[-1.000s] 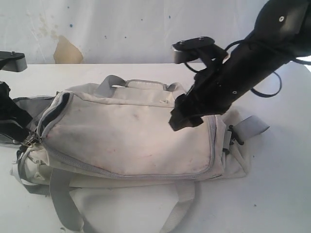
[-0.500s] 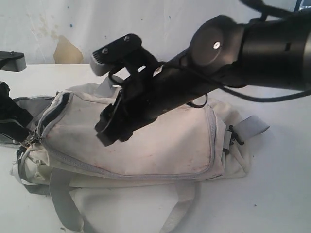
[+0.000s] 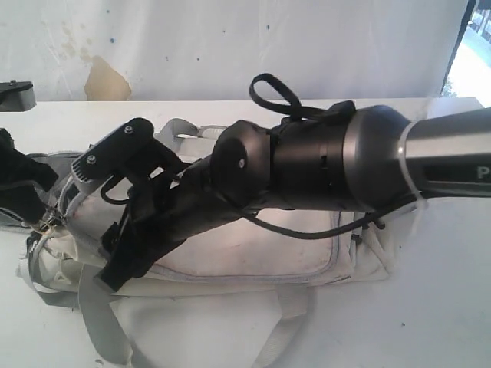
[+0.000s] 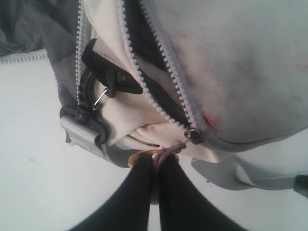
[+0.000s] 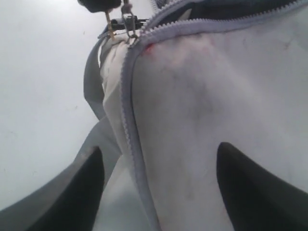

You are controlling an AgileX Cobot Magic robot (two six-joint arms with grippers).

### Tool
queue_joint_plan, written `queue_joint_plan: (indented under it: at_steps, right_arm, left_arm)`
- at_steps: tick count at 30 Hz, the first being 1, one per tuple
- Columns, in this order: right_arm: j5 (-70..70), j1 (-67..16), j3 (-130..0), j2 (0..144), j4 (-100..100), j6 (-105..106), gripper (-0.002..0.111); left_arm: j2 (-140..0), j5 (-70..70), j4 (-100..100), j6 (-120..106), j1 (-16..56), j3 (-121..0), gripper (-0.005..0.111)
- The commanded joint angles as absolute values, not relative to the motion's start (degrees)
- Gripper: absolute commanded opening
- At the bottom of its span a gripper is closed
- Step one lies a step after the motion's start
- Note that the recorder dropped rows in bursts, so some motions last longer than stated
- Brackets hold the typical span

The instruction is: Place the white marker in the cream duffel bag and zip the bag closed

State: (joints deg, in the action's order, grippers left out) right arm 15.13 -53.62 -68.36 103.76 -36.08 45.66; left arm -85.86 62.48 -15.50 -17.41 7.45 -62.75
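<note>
Left wrist view: hand (image 4: 155, 162) on zipper (image 4: 194, 136)

White table (image 3: 437, 307), cream duffel bag (image 3: 291, 257) flat on it

- A robot test lab.
- Plain white bench (image 3: 445, 307) against a stained white painted wall (image 3: 230, 46) with a tan patch (image 3: 106, 80).
- Black jointed robot arm (image 3: 322, 165) over the bench.

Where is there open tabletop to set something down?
Free: table in front of the right half of the cream duffel bag, and past its right end. Crowded: the bag's left end, where the left gripper pinches the zipper pull and the open right gripper hovers; straps trail in front.
</note>
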Motion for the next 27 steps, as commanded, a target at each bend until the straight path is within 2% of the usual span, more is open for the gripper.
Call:
queue_joint_plan:
  at_steps: [1, 14, 17, 23, 27]
  right_arm:
    - [11.0, -55.5, -68.5, 104.4, -36.5, 46.3, 0.062]
    - [3.8, -58.2, -68.5, 106.5, -36.4, 46.3, 0.062]
    - [3.1, -58.2, -68.5, 107.7, -36.4, 46.3, 0.052]
    - [1.7, -59.4, -68.5, 109.5, -36.4, 46.4, 0.051]
    - [-1.4, -60.0, -68.5, 109.5, -36.4, 46.4, 0.042]
  left_arm:
    - [-85.3, 61.8, -15.5, -10.6, 6.9, -62.7, 0.0]
    - [-85.3, 61.0, -19.3, -7.2, 6.9, -62.7, 0.0]
    - [-85.3, 60.0, -19.0, -7.2, 6.9, -62.7, 0.0]
    - [-85.3, 58.1, -19.1, -5.9, 6.9, -62.7, 0.0]
    - [-85.3, 58.2, -19.2, -5.9, 6.9, -62.7, 0.0]
